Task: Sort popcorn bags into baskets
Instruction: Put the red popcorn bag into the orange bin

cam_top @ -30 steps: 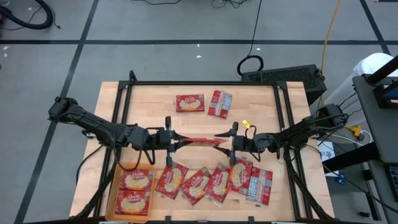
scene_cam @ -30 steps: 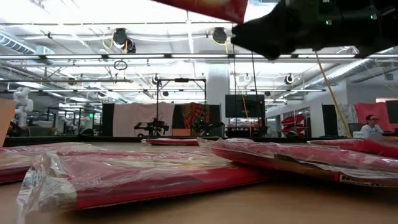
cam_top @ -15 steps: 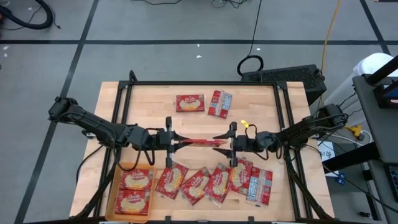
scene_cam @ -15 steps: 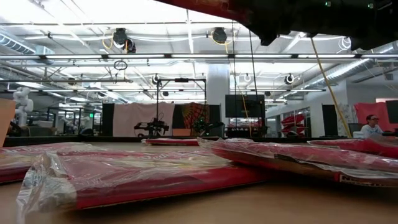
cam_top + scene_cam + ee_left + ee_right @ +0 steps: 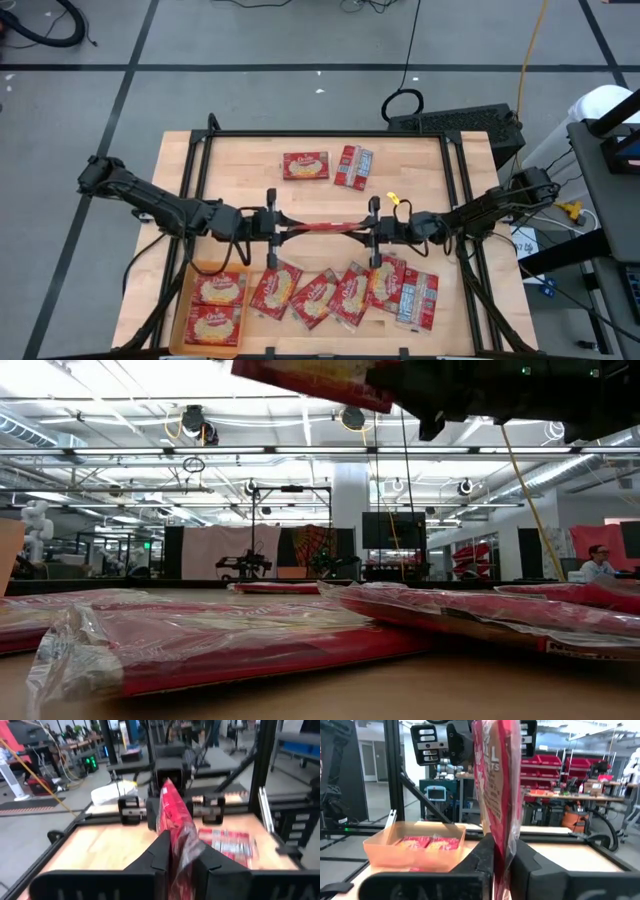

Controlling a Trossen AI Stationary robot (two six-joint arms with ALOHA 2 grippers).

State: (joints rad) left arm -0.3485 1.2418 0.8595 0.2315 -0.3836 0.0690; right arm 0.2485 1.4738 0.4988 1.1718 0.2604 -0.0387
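While both arms stretch inward, left gripper [image 5: 281, 227], right gripper [image 5: 362, 227], apparently pinching one popcorn bag [image 5: 322, 226].

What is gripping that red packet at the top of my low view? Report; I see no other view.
Observer: Both grippers. The left gripper and right gripper each clamp one end of the popcorn bag, held above the middle of the table.
Operator: Give me the basket's contents.
Observer: The orange basket holds two bags, at the table's lower left corner in the high view.
Operator: Report the table's opposite side.
Observer: Two loose bags lie there, side by side.
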